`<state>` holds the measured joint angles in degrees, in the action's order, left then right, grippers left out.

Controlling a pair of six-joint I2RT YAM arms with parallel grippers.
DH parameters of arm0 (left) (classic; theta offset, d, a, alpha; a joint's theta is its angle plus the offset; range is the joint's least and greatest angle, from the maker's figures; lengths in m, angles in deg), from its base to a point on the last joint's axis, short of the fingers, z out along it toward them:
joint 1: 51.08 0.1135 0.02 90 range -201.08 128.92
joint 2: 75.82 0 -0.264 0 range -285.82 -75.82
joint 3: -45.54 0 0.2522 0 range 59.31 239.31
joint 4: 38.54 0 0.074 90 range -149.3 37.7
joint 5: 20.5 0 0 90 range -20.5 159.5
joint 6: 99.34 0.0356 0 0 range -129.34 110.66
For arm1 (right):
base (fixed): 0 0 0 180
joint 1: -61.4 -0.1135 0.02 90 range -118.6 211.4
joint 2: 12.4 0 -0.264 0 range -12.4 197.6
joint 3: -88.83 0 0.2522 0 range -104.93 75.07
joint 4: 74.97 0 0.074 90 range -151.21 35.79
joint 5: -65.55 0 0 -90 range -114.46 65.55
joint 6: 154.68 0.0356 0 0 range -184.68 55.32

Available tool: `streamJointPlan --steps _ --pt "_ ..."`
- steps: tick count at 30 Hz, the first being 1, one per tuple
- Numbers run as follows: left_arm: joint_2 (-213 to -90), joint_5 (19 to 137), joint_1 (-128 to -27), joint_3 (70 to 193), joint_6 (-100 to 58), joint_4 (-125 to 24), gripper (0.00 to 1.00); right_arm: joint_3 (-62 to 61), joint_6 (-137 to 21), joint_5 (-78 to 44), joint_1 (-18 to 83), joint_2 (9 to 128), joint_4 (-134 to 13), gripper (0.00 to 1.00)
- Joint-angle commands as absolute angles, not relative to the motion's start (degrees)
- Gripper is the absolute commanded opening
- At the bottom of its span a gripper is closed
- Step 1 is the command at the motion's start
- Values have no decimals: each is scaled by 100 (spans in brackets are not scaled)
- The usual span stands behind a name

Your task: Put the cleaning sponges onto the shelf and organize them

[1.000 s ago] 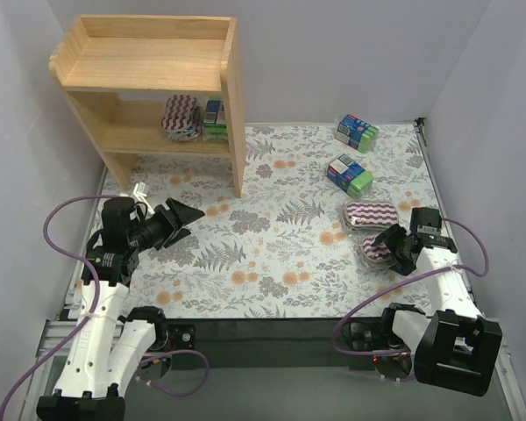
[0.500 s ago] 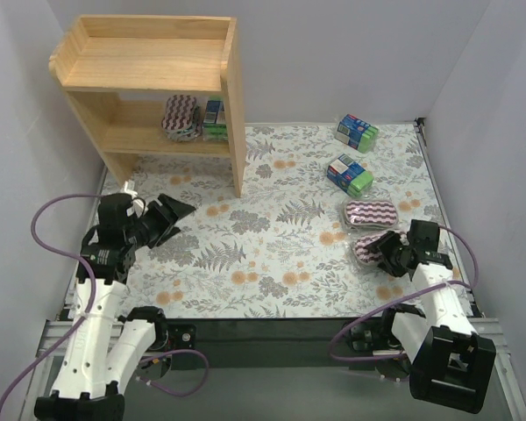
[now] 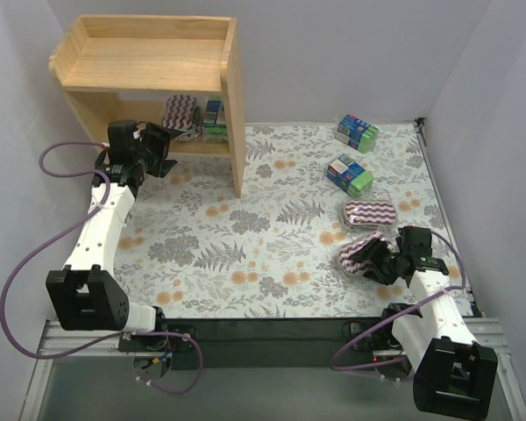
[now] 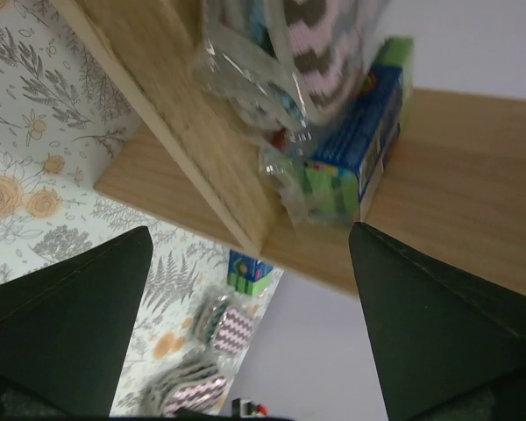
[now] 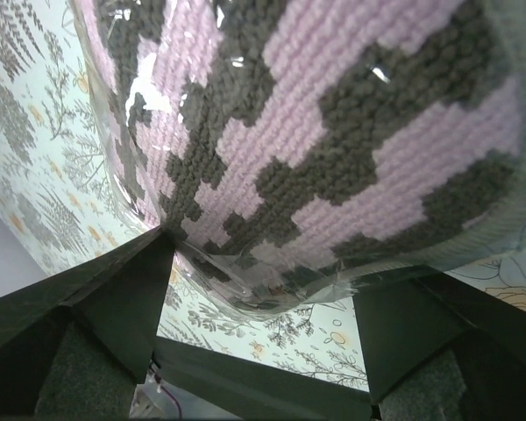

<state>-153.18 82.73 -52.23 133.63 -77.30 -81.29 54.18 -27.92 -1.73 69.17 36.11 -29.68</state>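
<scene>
The wooden shelf [image 3: 145, 61] stands at the back left. On its lower tier lie a purple zigzag sponge [image 3: 180, 114] and a blue-green pack [image 3: 214, 118]; the left wrist view shows the same sponge [image 4: 324, 53] and pack [image 4: 355, 149] close up. My left gripper [image 3: 162, 147] hovers open and empty just left of them. My right gripper [image 3: 379, 260] is shut on another purple zigzag sponge [image 3: 355, 254] at the near right, and that sponge [image 5: 333, 132] fills the right wrist view, tilted. A third purple sponge [image 3: 371, 213] and two blue-green packs [image 3: 349, 174] [image 3: 357, 130] lie on the mat.
The floral mat [image 3: 245, 254] covers the table, with white walls on three sides. The shelf's upright side panel [image 3: 237, 132] stands between the lower tier and the sponges at the right. A dark strip [image 3: 272, 329] runs along the near edge.
My left arm has swung from the near left of the mat up to the shelf's lower tier. My right gripper has closed round the purple sponge and carried it a little left.
</scene>
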Motion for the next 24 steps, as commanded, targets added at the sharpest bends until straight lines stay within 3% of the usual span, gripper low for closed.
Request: streamJointPlan --steps 1,12,18,22,24 --pt "-15491 7944 -5170 13594 -8473 -7665 84 5283 -3075 -55 6773 3629 -2553 72" --pt "-15993 7802 -5161 13551 -9134 -6804 82 5221 -3163 -134 6492 3673 -2509 73" --pt "-16502 7934 -5161 13708 -9230 -6900 73 5090 -3216 -108 6456 3804 -2517 72" --pt "-16678 7899 -5161 13805 -9240 -6848 59 5011 -3251 -108 6430 3875 -2500 72" --pt "-16696 7873 -5161 13849 -9213 -6839 43 5010 -3251 -90 6413 3884 -2508 72"
